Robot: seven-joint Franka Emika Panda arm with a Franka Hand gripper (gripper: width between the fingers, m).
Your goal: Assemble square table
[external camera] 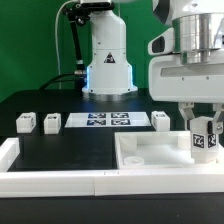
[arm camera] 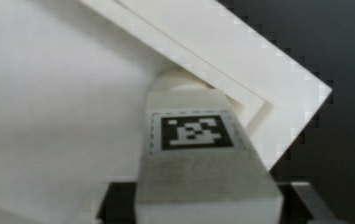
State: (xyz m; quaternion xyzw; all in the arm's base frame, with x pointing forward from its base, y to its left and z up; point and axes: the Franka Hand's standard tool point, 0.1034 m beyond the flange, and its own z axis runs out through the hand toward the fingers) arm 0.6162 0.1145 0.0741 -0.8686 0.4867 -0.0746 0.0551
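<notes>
The square table's panel (external camera: 150,156) lies at the exterior view's right, a large white square with a raised rim. My gripper (external camera: 204,132) hangs over its near right corner, shut on one white tagged leg (external camera: 205,140). In the wrist view that leg (arm camera: 195,140) fills the middle, tag facing the camera, with dark fingers (arm camera: 121,202) on either side. Its far end points at the panel's corner rim (arm camera: 277,88); I cannot tell if it touches. Three more legs stand on the black surface: two (external camera: 24,122) (external camera: 51,122) at the left and one (external camera: 160,121) further right.
The marker board (external camera: 105,121) lies flat between the loose legs. A long low white wall (external camera: 45,178) edges the black surface at the front and left. The robot's white base (external camera: 108,60) stands behind.
</notes>
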